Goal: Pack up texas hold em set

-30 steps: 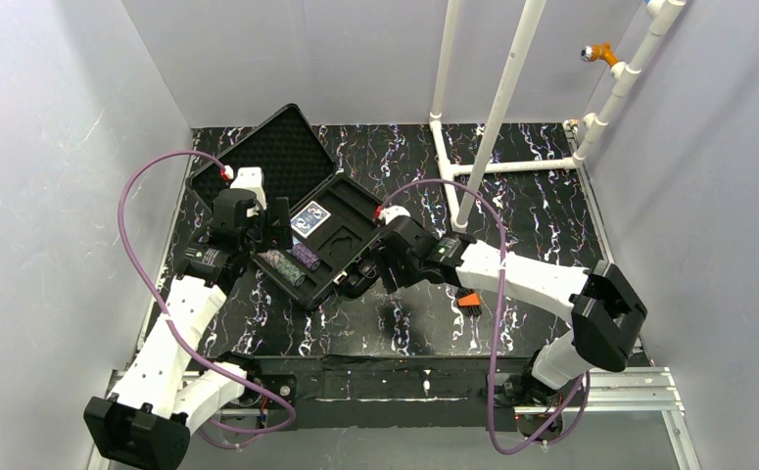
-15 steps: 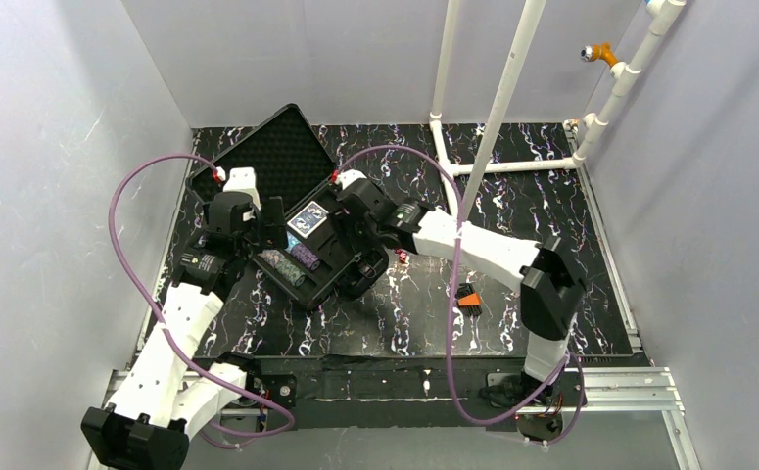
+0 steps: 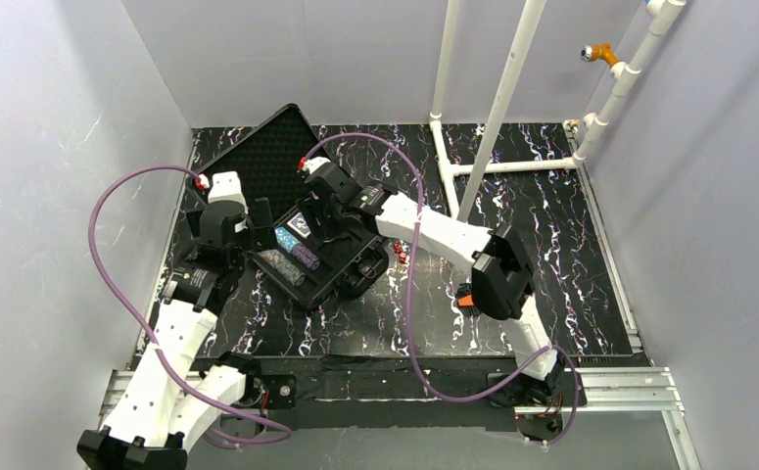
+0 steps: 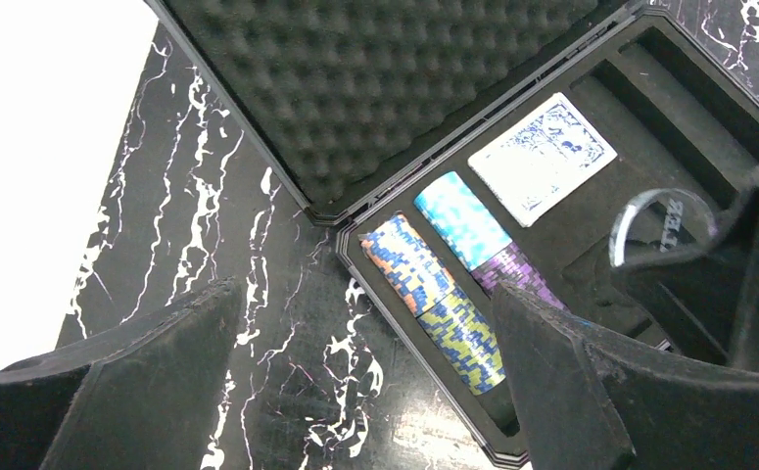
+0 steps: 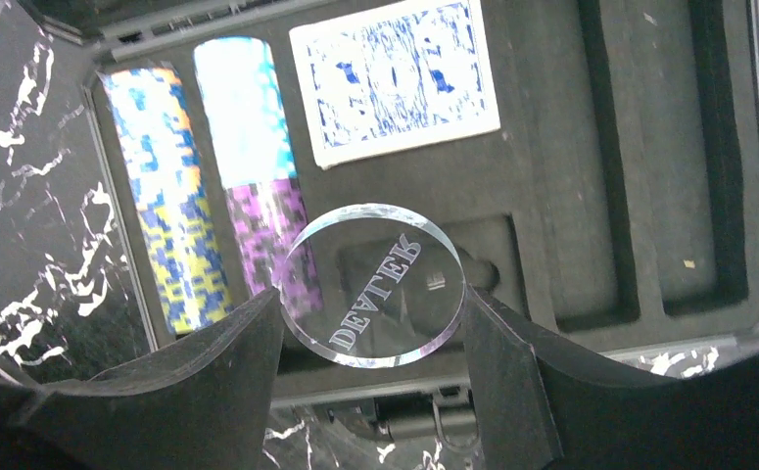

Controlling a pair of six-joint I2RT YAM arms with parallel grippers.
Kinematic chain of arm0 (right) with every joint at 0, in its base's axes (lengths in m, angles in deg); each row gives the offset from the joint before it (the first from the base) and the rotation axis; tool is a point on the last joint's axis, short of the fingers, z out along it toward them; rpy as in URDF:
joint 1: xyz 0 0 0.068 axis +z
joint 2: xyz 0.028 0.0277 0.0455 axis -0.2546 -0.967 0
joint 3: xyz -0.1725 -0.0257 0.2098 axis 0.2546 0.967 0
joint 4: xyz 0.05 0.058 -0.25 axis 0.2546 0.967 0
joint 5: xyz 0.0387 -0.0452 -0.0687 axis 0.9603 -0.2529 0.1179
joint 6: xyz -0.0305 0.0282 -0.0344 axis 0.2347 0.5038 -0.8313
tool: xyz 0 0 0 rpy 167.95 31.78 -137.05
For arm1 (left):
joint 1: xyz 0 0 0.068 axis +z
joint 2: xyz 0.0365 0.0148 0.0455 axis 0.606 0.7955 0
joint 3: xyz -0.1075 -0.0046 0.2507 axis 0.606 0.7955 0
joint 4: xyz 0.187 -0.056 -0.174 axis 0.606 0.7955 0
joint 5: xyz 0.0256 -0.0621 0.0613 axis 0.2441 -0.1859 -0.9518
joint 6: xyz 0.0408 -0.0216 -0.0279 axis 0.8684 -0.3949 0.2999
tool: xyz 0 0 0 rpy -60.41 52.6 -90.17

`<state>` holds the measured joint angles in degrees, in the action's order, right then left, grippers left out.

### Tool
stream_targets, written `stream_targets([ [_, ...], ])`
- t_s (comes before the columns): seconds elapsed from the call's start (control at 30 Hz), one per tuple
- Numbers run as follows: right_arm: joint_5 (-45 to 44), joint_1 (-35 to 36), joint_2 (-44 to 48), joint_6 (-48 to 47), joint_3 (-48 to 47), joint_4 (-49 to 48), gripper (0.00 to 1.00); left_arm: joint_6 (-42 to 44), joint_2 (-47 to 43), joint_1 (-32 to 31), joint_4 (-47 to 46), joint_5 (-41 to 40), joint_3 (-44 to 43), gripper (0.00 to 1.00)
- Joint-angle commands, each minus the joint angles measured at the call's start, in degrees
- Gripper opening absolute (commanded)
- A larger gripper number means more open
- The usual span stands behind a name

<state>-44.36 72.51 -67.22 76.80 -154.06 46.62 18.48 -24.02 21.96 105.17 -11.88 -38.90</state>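
**Top external view.** The black case (image 3: 348,208) lies open on the table (image 3: 551,235), left of centre. Its foam-lined lid (image 3: 269,155) is tipped back toward the far left corner. The moulded tray (image 3: 338,257) sits on the near side of the lid, with its long side running diagonally from far right to near left. The left gripper (image 3: 260,221) hangs at the tray's left end and the right gripper (image 3: 322,221) hangs over its middle. Neither pair of jaws can be read from up here. A small orange-and-black object (image 3: 465,300) lies on the table well to the right of the case.

**Left wrist view.** The left gripper (image 4: 370,299) has its fingers (image 4: 150,392) spread wide with nothing between them. It hangs above the tray's corner. Two rows of chip rolls (image 4: 434,294) lie side by side in the tray, their long axes parallel to the tray's end wall. The card deck (image 4: 542,157) lies flat beyond them.

**Right wrist view.** The right gripper (image 5: 370,304) is clamped edge to edge on the clear dealer disc (image 5: 375,284). The disc's face is turned toward the camera and its "DEALER" lettering runs aslant. It hangs over a round recess (image 5: 473,257) in the tray; whether it touches the foam cannot be told. The chip rolls point up the picture, and the deck's long side lies crosswise to them.
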Motion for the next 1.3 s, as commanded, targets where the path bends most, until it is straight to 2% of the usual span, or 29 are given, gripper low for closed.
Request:
stream_targets([
  [0.0, 0.6, -0.5, -4.1, -1.1, -8.4, 0.5, 0.34, -0.9, -2.2, 0.1, -0.4, -3.8, 0.7, 0.98],
  [0.33, 1.4, -2.6, -12.8, -1.8, -17.9, 0.2, 0.34, -0.7, -1.8, 0.0, -0.6, -2.8, 0.8, 0.98],
  [1.27, 1.5, -3.4, -18.3, -2.5, -21.8, -6.0, 0.35, 0.1, -1.0, 0.1, -0.6, -0.8, 0.5, 0.98],
])
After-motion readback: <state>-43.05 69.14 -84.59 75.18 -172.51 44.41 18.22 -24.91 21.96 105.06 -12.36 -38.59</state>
